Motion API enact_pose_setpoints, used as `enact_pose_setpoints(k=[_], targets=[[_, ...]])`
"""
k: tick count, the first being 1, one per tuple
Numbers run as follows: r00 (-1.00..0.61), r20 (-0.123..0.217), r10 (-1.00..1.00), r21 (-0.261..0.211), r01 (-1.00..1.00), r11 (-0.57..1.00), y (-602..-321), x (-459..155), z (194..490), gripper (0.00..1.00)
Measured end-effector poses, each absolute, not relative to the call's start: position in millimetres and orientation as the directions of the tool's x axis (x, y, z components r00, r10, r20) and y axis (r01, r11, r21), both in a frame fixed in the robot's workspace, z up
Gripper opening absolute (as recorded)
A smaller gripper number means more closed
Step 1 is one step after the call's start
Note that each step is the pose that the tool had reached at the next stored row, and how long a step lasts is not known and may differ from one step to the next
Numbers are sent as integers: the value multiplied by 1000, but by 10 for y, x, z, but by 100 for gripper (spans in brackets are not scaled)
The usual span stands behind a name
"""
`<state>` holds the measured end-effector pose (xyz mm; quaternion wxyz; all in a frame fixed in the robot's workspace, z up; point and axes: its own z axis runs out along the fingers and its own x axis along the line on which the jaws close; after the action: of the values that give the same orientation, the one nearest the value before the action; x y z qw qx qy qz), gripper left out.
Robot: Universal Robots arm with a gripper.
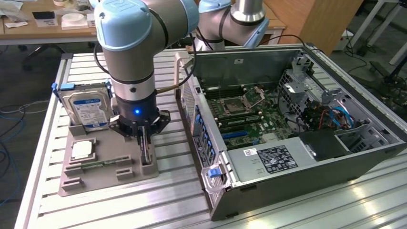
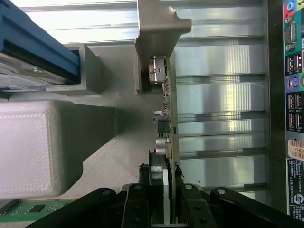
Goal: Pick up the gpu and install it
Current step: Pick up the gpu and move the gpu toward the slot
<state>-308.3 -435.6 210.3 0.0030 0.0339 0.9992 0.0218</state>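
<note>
Where the arm (image 1: 130, 62) stands close to vertical over the grey tray (image 1: 102, 180), its wrist points straight down and the gripper (image 1: 145, 137) sits low at the edge of the tray nearest the computer case (image 1: 267, 188). Jaws opening on the gpu (image 1: 148, 157): in the wrist view the black fingers (image 2: 137, 209) bracket the top edge of the card from both sides, with no gap showing between pad and board. The gpu stands on its long edge in the tray's slot, upright, running lengthwise away from the camera in the exterior view. It looks thin and dark, with small components and connectors studding one face, and a silvery metal bracket (image 2: 159, 33) bent at a right angle across its far end. On the same tray, toward the exterior view's left, a hard drive (image 1: 89, 107) with a blue-white label stands upright, a square CPU chip (image 1: 83, 150) lies flat below it, and a green memory stick (image 1: 95, 165) lies in a groove. The case lies open on the slatted aluminium table (image 1: 318, 207), just beside the tray, motherboard exposed.
</note>
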Motion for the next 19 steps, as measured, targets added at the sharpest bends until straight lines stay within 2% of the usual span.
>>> enact_pose_setpoints(k=[9, 19], targets=[[-998, -4, 68, 43, 68, 997, -4357, -3084, 2118, 28], [-998, -5, 68, 44, 68, 997, -4356, -3083, 2359, 28]])
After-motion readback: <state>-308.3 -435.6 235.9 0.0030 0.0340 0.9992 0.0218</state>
